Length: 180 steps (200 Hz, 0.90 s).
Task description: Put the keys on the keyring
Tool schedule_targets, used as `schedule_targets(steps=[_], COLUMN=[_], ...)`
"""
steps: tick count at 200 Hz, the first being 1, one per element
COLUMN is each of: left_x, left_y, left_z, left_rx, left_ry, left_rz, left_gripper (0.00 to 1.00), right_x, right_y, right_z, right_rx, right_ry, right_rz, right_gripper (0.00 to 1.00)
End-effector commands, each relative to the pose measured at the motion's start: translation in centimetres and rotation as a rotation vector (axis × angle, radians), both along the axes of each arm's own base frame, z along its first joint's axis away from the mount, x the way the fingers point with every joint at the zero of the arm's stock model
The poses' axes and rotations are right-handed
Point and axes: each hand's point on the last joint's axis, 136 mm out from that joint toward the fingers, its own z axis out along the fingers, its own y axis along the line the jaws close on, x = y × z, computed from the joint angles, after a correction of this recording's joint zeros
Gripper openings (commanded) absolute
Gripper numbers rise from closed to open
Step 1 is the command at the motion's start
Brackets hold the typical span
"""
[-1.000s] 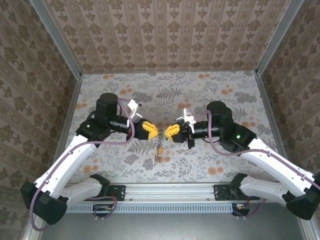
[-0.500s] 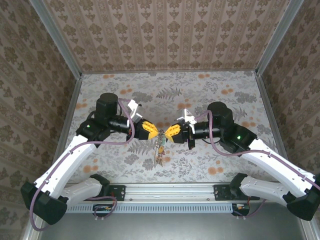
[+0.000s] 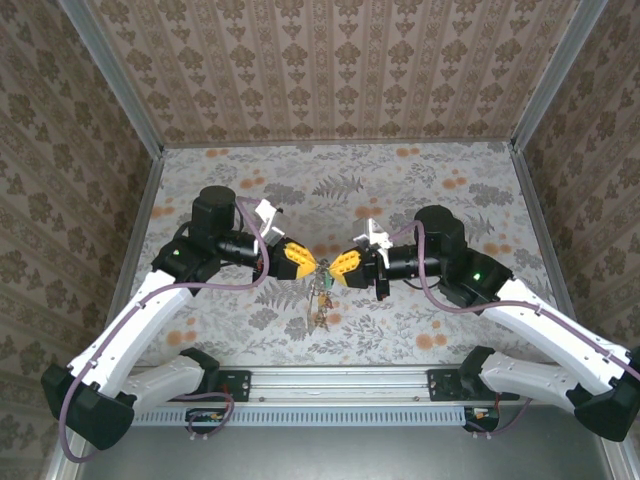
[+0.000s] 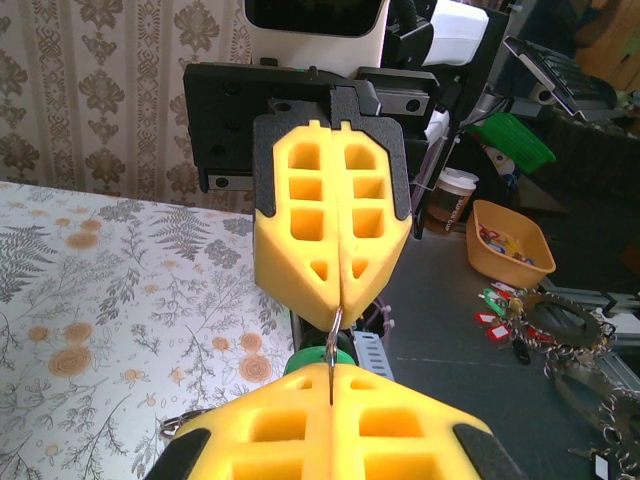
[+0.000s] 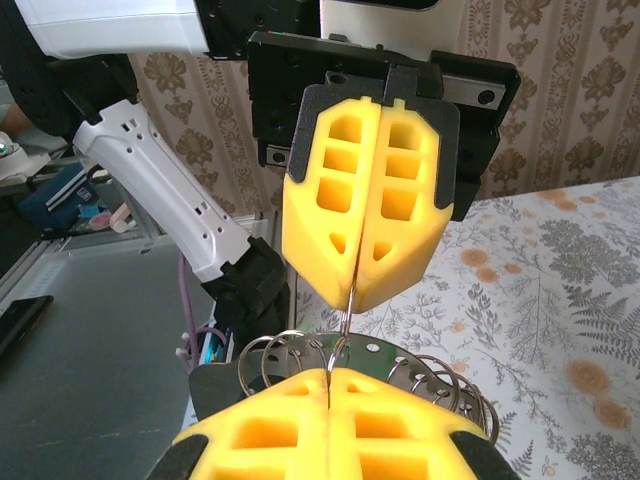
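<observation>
Above the table's near middle my left gripper [image 3: 312, 264] and right gripper [image 3: 331, 268] meet tip to tip. Both are shut on the same thin wire of the keyring [image 3: 320, 298], whose bunch of trinkets hangs below them. In the left wrist view the wire [image 4: 336, 330] runs from my left gripper [image 4: 331, 372] up into the opposite yellow pads, with a green key head [image 4: 316, 358] just beneath. In the right wrist view the wire [image 5: 346, 318] leaves my right gripper [image 5: 329, 378]. Behind it hangs a grey plate [image 5: 400, 358] with several small rings.
The flower-patterned table [image 3: 450, 200] is walled at the back and sides, with a metal rail [image 3: 330, 385] along the near edge. Off the table, the left wrist view shows an orange bowl [image 4: 508, 240] and loose key tags [image 4: 498, 312].
The hanging bunch has swung slightly to the right under the grippers. Both grippers have stayed shut and tip to tip, barely shifting.
</observation>
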Motion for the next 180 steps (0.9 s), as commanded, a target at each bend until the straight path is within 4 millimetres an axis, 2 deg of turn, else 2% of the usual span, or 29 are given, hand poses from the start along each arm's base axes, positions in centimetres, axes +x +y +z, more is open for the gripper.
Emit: schedule_targets(steps=[1, 180], left_x=[-0.8, -1.4], left_y=[0.2, 0.3], left_z=[1.5, 1.8], left_rx=[-0.042, -0.047], left_ry=[-0.064, -0.075], left_rz=[-0.027, -0.034], left_gripper=[0.00, 0.00], right_x=[-0.9, 0.2], right_y=[-0.5, 0.4], right_z=[0.8, 0.9], right_rx=[0.018, 0.032], right_ry=[-0.015, -0.024], right_rz=[0.006, -0.010], right_gripper=[0.00, 0.00])
